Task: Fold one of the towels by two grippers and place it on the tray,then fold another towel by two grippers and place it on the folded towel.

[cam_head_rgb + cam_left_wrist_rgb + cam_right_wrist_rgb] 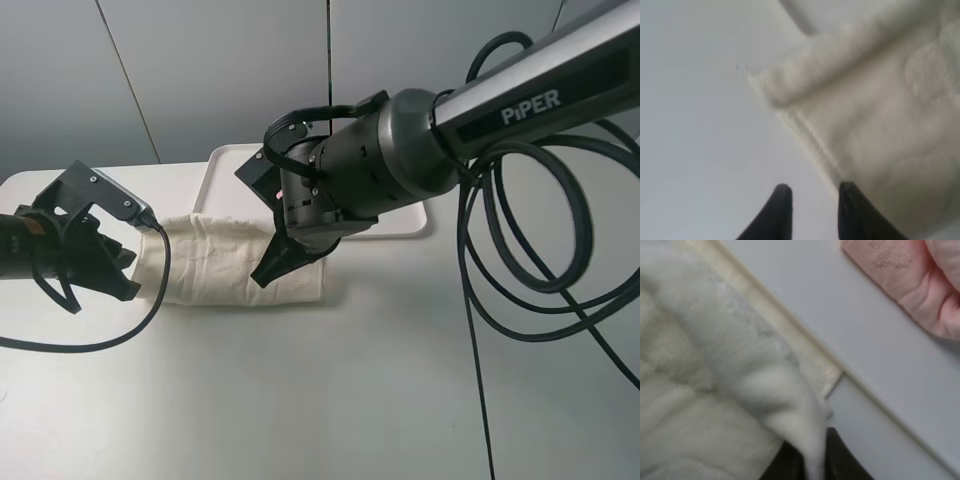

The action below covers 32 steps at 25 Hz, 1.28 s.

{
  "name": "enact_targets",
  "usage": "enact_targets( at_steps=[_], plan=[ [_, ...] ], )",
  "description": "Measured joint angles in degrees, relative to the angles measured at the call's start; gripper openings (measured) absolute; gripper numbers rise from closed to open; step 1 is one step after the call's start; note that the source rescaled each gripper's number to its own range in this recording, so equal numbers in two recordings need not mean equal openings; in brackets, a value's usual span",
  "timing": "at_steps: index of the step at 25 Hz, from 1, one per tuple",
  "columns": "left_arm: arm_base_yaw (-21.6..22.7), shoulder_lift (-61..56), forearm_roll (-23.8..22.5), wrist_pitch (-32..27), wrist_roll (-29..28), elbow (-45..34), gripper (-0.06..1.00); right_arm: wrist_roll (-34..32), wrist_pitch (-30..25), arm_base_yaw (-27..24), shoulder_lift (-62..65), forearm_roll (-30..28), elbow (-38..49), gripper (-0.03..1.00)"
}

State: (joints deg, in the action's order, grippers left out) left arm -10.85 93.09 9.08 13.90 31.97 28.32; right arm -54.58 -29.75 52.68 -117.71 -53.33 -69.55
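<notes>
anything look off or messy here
Yes. The cream towel's fold is uneven: in the left wrist view its upper layer bulges and sits back from the lower edge. A pinch of it is caught between the right gripper's fingers. The pink towel on the tray looks rumpled.

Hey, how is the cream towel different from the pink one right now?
The cream towel is off-white; the pink towel is pale pink. The cream towel lies on the table in front of the tray; the pink towel sits on the tray. The right gripper pinches a fold of the cream towel; no gripper shows on the pink towel. Both are terry with a faint embossed pattern.
</notes>
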Motion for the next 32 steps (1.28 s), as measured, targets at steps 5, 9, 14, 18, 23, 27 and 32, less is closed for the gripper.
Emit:
enact_targets(
  at_steps=[5,9,14,18,23,27,32],
  plan=[
    [0.0,0.0,2.6,2.2,-0.1,0.0,0.84,-6.0,2.0,-2.2,-0.1,0.0,0.0,0.83],
    [0.0,0.0,2.9,2.5,-0.2,0.0,0.96,-8.1,-0.2,-2.4,-0.1,0.0,0.0,0.99],
    [0.4,0.1,7.2,-3.2,-2.2,2.2,0.97,-8.1,-3.2,-2.4,-0.1,3.1,0.0,1.00],
    [2.3,0.7,11.9,-13.2,-3.0,8.1,0.97,-4.5,-3.4,-2.5,-0.1,9.4,0.0,1.00],
    [3.8,4.6,14.2,-27.3,-5.0,16.7,0.97,6.8,-3.1,-5.9,-0.1,24.2,0.0,1.00],
    [3.9,8.3,14.1,-35.7,-8.3,22.3,0.97,18.3,-3.7,-8.8,-0.1,35.0,0.0,1.00],
    [3.9,11.4,11.0,-40.1,-13.9,26.0,0.86,23.7,-5.5,-9.0,-0.1,39.5,0.0,1.00]
  ],
)
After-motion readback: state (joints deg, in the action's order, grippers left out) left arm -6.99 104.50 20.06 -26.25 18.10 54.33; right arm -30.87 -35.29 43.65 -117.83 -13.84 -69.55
